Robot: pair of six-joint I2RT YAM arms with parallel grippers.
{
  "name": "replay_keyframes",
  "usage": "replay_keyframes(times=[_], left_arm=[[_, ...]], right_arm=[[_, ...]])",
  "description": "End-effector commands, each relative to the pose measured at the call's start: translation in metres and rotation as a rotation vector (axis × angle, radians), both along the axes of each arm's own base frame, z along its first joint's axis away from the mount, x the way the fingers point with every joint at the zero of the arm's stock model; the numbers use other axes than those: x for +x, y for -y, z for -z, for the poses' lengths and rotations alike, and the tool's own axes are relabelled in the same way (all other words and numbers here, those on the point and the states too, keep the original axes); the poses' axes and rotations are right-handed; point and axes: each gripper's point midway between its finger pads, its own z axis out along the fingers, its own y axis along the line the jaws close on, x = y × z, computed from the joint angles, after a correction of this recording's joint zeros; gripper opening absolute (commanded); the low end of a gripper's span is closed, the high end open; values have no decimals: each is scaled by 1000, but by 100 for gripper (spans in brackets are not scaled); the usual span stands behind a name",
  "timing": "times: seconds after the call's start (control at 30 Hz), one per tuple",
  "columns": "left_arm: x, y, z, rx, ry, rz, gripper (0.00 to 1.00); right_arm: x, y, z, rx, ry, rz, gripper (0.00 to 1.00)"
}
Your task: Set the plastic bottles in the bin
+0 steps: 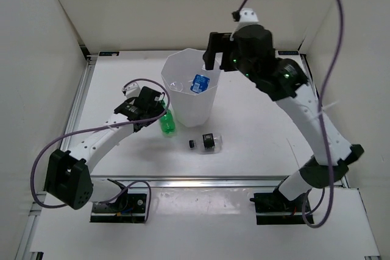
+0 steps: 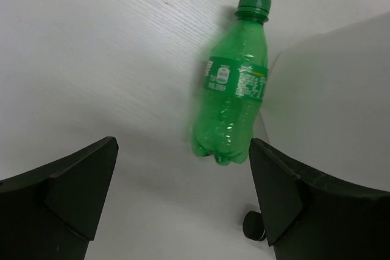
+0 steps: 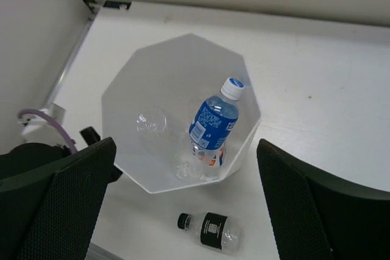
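The desk (image 1: 256,132) carries one bin (image 1: 196,112), standing toward 12 o'clock. The right end effector (image 3: 183,150) hangs over its rim, jaws wide and holding nothing. The left end effector (image 2: 183,172), also wide and empty, hovers above the green bottle (image 2: 234,83). That bottle lies on the desk at the bin's 7 o'clock, hard by its wall. Four bottles show. Two are inside the bin: a blue-labelled one (image 3: 213,123) leaning and a clear one (image 3: 152,123). The short black-labelled one (image 1: 208,142) lies at the bin's 6 o'clock.
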Motion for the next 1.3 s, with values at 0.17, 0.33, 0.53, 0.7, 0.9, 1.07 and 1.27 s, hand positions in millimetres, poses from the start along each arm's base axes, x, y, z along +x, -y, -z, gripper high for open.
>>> replay_keyframes(times=[0.17, 0.33, 0.53, 0.7, 0.9, 1.07, 1.27], left_arm=[[30, 33, 26, -80, 34, 86, 100], [40, 36, 53, -98, -16, 107, 100], [45, 35, 83, -133, -66, 101, 100], [29, 20, 116, -160, -171, 70, 84], [35, 8, 56, -208, -6, 58, 67], [33, -8, -27, -281, 202, 3, 58], [40, -14, -161, -329, 487, 13, 52]], right_arm=[[-14, 34, -3, -80, 39, 36, 100], [-25, 43, -3, -104, 46, 17, 100], [-24, 50, 12, -121, 11, 16, 100], [-25, 54, 14, -123, 3, 16, 100], [-23, 57, 22, -119, -19, 33, 100], [-17, 64, 38, -87, -86, 77, 100], [-16, 62, 51, -22, -161, 72, 100]])
